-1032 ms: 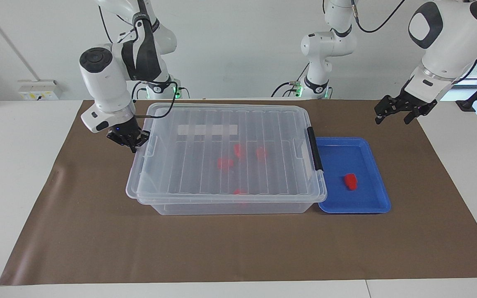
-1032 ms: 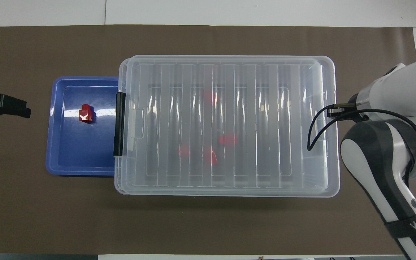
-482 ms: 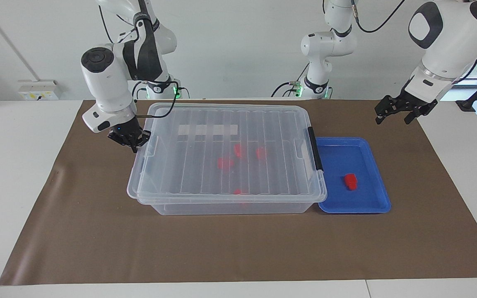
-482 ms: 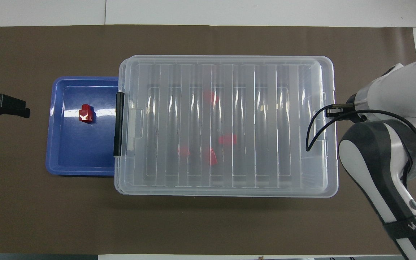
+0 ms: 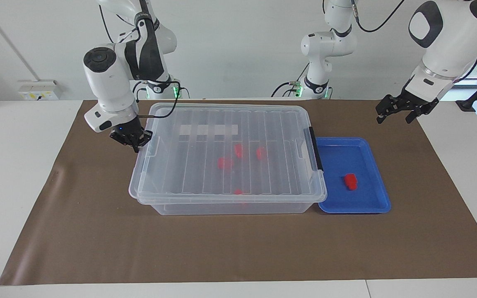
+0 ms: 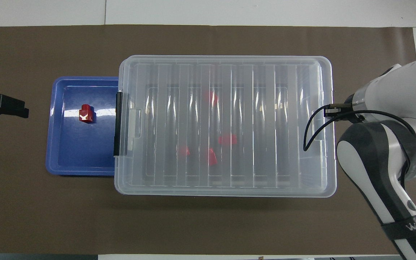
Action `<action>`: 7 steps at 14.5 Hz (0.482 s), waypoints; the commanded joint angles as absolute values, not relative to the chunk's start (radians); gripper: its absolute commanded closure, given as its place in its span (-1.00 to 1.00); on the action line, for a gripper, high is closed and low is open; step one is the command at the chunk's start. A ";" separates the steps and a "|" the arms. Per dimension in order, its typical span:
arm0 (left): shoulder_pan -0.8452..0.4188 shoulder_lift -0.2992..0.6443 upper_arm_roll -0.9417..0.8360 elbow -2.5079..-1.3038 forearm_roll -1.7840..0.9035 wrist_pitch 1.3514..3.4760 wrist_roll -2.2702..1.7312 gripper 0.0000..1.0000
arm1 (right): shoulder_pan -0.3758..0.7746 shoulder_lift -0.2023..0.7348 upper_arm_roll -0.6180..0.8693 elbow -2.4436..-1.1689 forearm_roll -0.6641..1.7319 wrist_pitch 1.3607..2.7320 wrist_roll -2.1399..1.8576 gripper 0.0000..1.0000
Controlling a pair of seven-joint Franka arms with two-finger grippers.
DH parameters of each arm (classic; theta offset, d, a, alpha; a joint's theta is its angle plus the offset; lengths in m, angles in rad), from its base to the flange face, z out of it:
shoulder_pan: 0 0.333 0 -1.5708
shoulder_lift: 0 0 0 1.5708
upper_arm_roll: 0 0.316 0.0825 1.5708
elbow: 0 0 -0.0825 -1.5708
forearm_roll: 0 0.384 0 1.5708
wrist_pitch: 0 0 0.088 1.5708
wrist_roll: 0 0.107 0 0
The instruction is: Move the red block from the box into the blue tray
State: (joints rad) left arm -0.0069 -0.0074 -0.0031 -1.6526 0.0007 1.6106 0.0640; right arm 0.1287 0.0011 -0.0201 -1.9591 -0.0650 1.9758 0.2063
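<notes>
Facing view: a clear box (image 5: 228, 161) with a ribbed lid (image 5: 222, 145) sits mid-mat (image 5: 97, 240), its black latch (image 5: 315, 149) at the end toward the left arm. The blue tray (image 5: 371, 207) lies touching that end. One red block (image 5: 350, 181) rests inside the tray, near its middle. Four more red blocks (image 5: 225, 162) show through the lid. The right gripper (image 5: 134, 142) is closed, its tip at the lid's rim on the end without a latch; whether it pinches the rim cannot be told. Over the last second the lid's free end has slid a little toward the tray, pushed by this gripper. That suggests the lid is being seated, with the block already delivered. The left gripper (image 5: 396, 114) hangs open above the mat's side edge beyond the tray, waiting.

Overhead view: the lid (image 6: 226, 122) now covers the box (image 6: 226, 191) more squarely. The block (image 6: 86, 113) sits in the tray (image 6: 60, 162), toward the edge farther from the robots. The right arm (image 6: 385, 144) hides most of its gripper. The left gripper (image 6: 22, 110) shows over the mat (image 6: 49, 216) just off the tray's outer edge.
</notes>
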 commanded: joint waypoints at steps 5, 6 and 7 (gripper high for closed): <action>-0.009 -0.028 -0.002 -1.663 0.023 1.597 0.072 -1.00 | 0.107 -0.020 -0.026 -1.818 -0.057 1.751 0.186 0.41; -0.009 -0.028 -0.002 -1.663 0.023 1.600 0.072 -1.00 | 0.097 -0.032 -0.026 -1.815 -0.057 1.734 0.178 -0.84; -0.008 -0.026 -0.002 -1.663 0.023 1.601 0.072 -1.00 | 0.088 -0.044 -0.028 -1.818 -0.057 1.727 0.157 -1.00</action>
State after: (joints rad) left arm -0.0069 -0.0097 -0.0031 -1.6527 0.0023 1.6103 0.0640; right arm 0.1145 -0.0195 -0.0298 -1.8219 -0.0650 1.7556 0.2001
